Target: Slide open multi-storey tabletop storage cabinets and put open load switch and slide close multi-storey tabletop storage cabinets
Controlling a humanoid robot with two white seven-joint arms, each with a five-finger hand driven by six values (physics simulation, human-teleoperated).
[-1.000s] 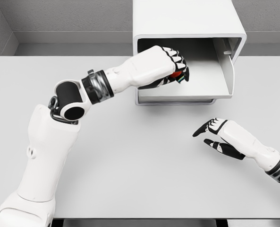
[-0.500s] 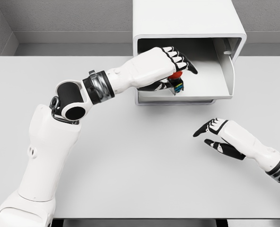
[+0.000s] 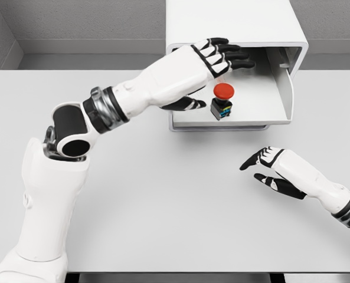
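A white storage cabinet (image 3: 234, 23) stands at the table's far edge with its drawer (image 3: 263, 112) slid out toward me. The load switch (image 3: 222, 101), a black box with a red mushroom button, stands upright on the drawer floor near its front left. My left hand (image 3: 213, 73) hovers open just above and left of the switch, fingers spread and not touching it. My right hand (image 3: 263, 168) rests open low over the table at the right, in front of the drawer.
The drawer's side wall shows at the right, angled toward me. The grey table (image 3: 163, 200) runs wide in front of the cabinet, with a grey wall behind it.
My left hand has opened, let go of the load switch and lifted up and back. The switch now stands alone in the drawer. The right hand has stayed put.
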